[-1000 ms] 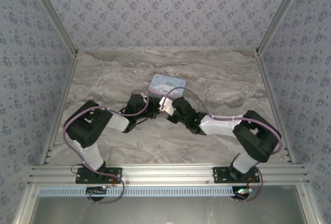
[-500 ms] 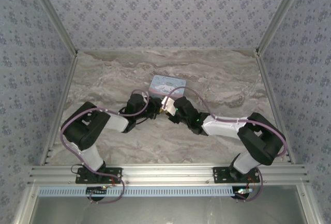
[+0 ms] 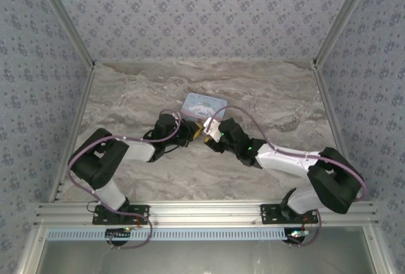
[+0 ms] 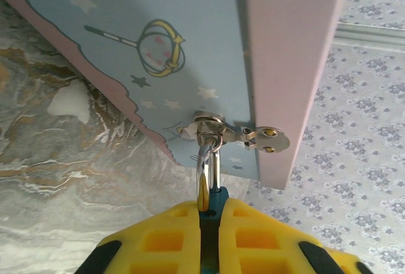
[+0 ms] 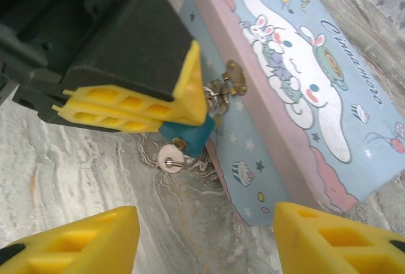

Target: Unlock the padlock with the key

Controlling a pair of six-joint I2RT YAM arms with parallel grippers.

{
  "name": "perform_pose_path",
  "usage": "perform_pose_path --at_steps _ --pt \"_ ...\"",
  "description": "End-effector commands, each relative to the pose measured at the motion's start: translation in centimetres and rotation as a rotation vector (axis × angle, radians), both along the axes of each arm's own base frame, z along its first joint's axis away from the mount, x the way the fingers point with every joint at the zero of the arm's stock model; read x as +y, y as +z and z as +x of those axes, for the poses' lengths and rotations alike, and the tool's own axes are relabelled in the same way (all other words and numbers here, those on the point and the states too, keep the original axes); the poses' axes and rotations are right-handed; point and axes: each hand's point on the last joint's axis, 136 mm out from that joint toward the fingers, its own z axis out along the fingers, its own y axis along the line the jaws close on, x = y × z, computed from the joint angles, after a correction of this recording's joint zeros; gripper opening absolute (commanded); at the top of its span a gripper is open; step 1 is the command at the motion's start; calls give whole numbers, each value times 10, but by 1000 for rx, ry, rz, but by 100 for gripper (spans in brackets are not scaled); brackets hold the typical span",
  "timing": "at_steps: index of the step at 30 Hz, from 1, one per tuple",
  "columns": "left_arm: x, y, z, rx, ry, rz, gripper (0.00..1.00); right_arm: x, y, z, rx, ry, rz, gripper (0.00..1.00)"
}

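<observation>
Both arms stretch low from the near edge toward the table's middle, and their wrists meet just near of the light blue cartoon-printed tin box [image 3: 204, 104]. The left gripper [image 4: 209, 214] is clamped narrow on the small teal-blue padlock [image 5: 190, 135]. Its metal shackle [image 4: 205, 160] hangs through the clasp [image 4: 253, 136] on the tin's near side. The tiny metal key [image 5: 169, 158], pale and round-headed, sticks out of the padlock's body. The right gripper [image 5: 202, 223] gapes wide, holding nothing, close by the key above the grey marbled tabletop [image 5: 95, 179].

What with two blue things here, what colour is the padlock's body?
Teal-blue padlock, clearest in the right wrist view.
</observation>
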Motion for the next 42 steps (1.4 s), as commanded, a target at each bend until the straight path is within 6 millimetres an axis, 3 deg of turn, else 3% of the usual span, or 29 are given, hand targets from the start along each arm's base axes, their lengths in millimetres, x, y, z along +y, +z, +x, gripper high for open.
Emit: perform_pose_path --at_steps 1,14,20,26,35,42 --pt "-1 26 7 -96 -29 53 9 -12 0 -2 121 -62 89 65" --pt "18 20 -2 -180 -135 418 9 -49 16 44 472 -300 545 82" --pt "19 8 -5 -174 -169 478 9 -64 9 67 631 -418 716 91" --pt "14 -3 -5 -167 -195 510 9 -66 -9 72 688 -463 722 96" --pt "13 -25 -8 -154 -241 628 10 -60 -30 77 759 -469 751 96" --pt "6 -42 -8 -138 -268 649 22 -57 -35 78 761 -465 713 95"
